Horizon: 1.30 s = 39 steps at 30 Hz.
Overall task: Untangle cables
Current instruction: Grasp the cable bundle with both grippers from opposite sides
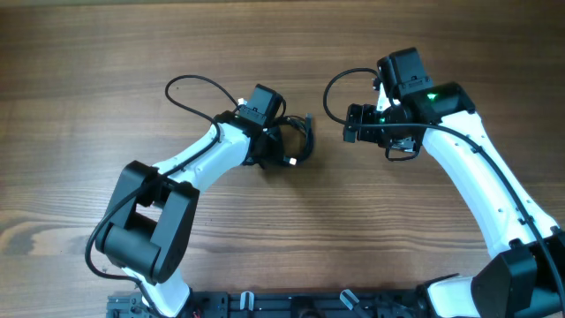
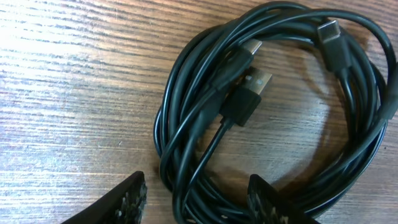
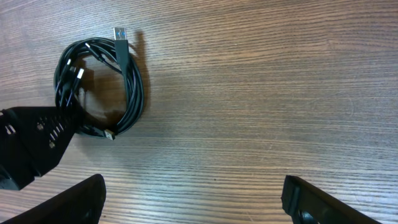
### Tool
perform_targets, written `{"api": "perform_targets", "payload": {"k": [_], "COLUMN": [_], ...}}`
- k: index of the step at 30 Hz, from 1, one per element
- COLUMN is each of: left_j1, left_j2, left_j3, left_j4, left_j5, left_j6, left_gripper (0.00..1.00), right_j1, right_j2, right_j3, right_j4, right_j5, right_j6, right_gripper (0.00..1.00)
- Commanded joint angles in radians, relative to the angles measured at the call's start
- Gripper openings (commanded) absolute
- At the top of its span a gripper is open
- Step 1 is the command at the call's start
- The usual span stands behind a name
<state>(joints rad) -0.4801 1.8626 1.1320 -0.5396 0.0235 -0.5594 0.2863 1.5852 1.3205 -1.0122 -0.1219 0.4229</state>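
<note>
The cables are thin black cords coiled into one tangled ring on the wooden table, with USB plug ends lying inside the loop. In the overhead view the coil lies just right of my left gripper. My left gripper is open, its fingers on either side of the coil's near strands. The right wrist view shows the same coil with a bluish plug tip at its top. My right gripper is open and empty, set apart from the coil; in the overhead view it sits to the coil's right.
The wooden table fills all views. Thicker black arm cables loop over the left arm and the right arm. The left arm's black body shows at the left of the right wrist view.
</note>
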Motion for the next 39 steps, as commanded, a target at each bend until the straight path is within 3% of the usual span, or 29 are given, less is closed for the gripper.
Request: {"api": "perform_targets", "payload": {"k": [1,5,11,20,28,31,36,39], "left_j1": [-0.007,-0.007,-0.007,-0.007,-0.007,-0.007,-0.007,-0.007], "left_j2": [0.017,0.032,0.032,0.032,0.013,-0.046,-0.158,-0.180], "left_j3": [-0.009,-0.009,-0.009,-0.009,-0.008,-0.008,-0.008,-0.008], "left_j4": [0.018,0.031,0.047,0.055,0.050,0.050,0.047,0.043], "left_j5": [-0.014,-0.014,-0.014,-0.014,-0.013,-0.006,-0.006,-0.006], "left_j6": [0.001,0.000,0.001,0.001,0.006,0.062,0.085,0.085], "left_gripper": [0.53,0.50,0.26,0.04,0.04,0.04,0.04,0.04], "right_j1": [0.002,0.002,0.002,0.002,0.002,0.003,0.003,0.003], "right_j2": [0.012,0.012,0.012,0.012,0.012,0.013,0.024,0.069], "right_j3": [-0.005,-0.005,-0.005,-0.005,-0.005,-0.005,-0.005,-0.005], "right_j4": [0.002,0.002,0.002,0.002,0.002,0.003,0.056,0.115], "right_j5": [0.022,0.022,0.022,0.022,0.024,0.063,-0.092,-0.195], "right_j6": [0.003,0.002,0.002,-0.002,-0.006,-0.014,-0.269,-0.326], "right_gripper": [0.93,0.93,0.94,0.94,0.94,0.94,0.90,0.87]}}
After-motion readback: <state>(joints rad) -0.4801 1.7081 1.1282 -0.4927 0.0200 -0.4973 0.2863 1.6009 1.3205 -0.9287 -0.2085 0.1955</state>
